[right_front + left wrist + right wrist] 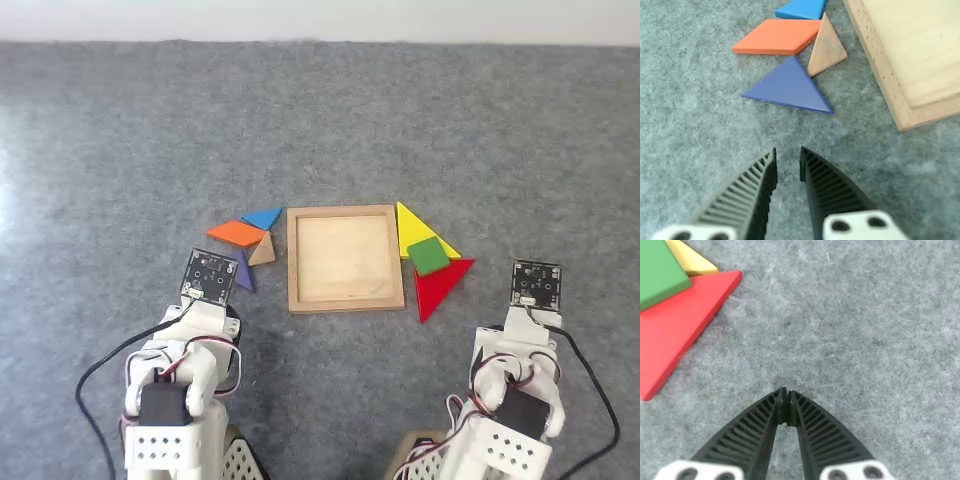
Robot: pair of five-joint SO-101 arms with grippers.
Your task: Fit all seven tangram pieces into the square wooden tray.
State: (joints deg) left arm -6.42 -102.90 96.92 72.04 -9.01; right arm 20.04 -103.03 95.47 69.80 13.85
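The square wooden tray (345, 299) lies mid-table with nothing in it. To its left lie an orange parallelogram (236, 233), a blue triangle (263, 217), a small wooden triangle (263, 250) and a purple triangle (243, 272). On its right are a yellow triangle (410, 226), a green square (428, 256) and a red triangle (438, 285). My left gripper (788, 159) hovers just short of the purple triangle (788, 90), slightly open with nothing between its fingers. My right gripper (785, 395) is shut and empty over bare carpet beside the red triangle (675, 330).
Grey carpet covers the table. Both arm bases stand at the near edge, the left arm (185, 385) and the right arm (515, 390). Open carpet stretches beyond the pieces and to both sides.
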